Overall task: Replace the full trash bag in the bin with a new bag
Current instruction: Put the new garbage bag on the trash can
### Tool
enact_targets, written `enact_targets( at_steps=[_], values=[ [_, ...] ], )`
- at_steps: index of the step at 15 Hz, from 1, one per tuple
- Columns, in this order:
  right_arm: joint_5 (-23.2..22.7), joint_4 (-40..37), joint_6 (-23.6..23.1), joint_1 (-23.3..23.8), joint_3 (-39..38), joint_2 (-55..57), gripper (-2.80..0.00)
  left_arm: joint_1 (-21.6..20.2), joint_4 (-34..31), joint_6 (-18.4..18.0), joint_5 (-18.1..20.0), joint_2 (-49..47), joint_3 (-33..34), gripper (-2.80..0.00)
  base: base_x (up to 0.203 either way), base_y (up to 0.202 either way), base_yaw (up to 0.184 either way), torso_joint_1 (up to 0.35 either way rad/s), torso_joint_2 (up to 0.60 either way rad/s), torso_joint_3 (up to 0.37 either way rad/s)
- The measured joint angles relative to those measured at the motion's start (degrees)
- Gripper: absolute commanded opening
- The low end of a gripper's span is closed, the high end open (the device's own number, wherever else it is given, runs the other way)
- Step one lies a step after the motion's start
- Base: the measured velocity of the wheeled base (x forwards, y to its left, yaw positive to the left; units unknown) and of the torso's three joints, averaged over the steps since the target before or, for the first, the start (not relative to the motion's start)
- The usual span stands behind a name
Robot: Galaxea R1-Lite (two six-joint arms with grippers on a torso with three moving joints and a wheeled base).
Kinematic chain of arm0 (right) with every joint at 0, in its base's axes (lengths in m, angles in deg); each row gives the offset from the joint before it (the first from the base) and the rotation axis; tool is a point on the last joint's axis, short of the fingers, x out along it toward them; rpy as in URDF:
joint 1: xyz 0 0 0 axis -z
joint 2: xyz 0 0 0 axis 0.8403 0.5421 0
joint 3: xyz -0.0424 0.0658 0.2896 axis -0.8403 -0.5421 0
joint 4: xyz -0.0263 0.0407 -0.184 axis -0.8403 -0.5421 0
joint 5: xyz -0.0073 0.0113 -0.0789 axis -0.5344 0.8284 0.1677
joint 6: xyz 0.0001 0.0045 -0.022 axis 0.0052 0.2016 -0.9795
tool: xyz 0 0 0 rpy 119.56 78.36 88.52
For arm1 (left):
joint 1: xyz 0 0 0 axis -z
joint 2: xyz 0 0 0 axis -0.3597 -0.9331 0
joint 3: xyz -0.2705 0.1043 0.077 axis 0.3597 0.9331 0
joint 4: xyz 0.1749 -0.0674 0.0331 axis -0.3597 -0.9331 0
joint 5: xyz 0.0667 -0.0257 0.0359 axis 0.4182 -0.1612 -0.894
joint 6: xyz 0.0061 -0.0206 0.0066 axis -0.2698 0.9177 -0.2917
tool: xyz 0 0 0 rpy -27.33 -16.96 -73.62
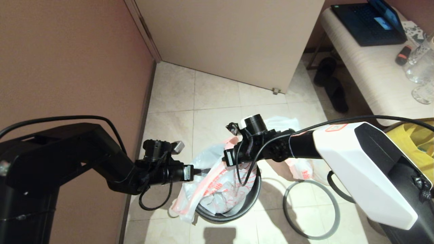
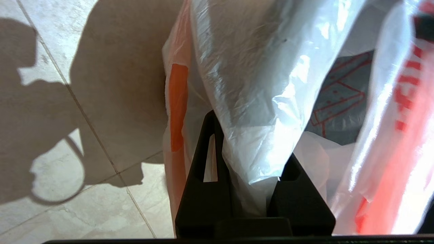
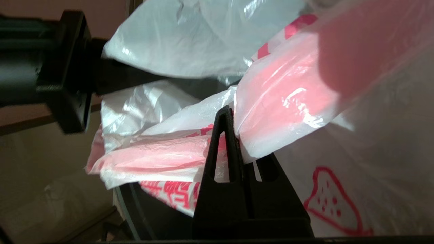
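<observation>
Both grippers pinch thin translucent white red-printed new bag (image 1: 217, 183): left gripper (image 1: 195, 171), right gripper (image 1: 225, 159), spreading mouth over round black plastic bin (image 1: 252, 193).

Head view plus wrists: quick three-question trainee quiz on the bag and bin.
1. True or false: the grey hoop sits on the bin.
2. Which end effector grips the new bag? A left only; B right only; C both.
3. What lies on the bench?

Key:
1. False; it lies on the floor beside it.
2. C; left end effector and right end effector both pinch plastic.
3. An open laptop.
</observation>
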Motion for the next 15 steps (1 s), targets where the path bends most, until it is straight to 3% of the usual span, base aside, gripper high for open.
enact_targets(
  at_steps=[2, 6, 13, 15],
  values=[
    [0.2, -4.9, 0.8, -0.2, -0.3, -2.2, -2.8, -0.2, 0.1, 0.0, -0.6, -0.4, -0.6, -2.8, 0.0, 0.0, 0.0, 0.0, 0.0, 0.0],
    [3.7, -12.0, 7.3, -1.1, -1.5, -8.1, -2.8, -0.1, 2.7, 0.5, -5.6, -2.1, -2.2, -2.8, 0.0, 0.0, 0.0, 0.0, 0.0, 0.0],
    [8.1, -17.2, 7.9, -2.3, -10.0, -12.6, -2.8, -0.8, 3.6, 4.1, -6.0, -3.3, -4.0, -2.8, 0.0, 0.0, 0.0, 0.0, 0.0, 0.0],
    [11.1, -18.7, 7.9, -2.7, -13.9, -12.7, -2.8, -1.2, 3.6, 4.2, -6.1, -3.4, -4.5, -2.8, 0.0, 0.0, 0.0, 0.0, 0.0, 0.0]
  ],
)
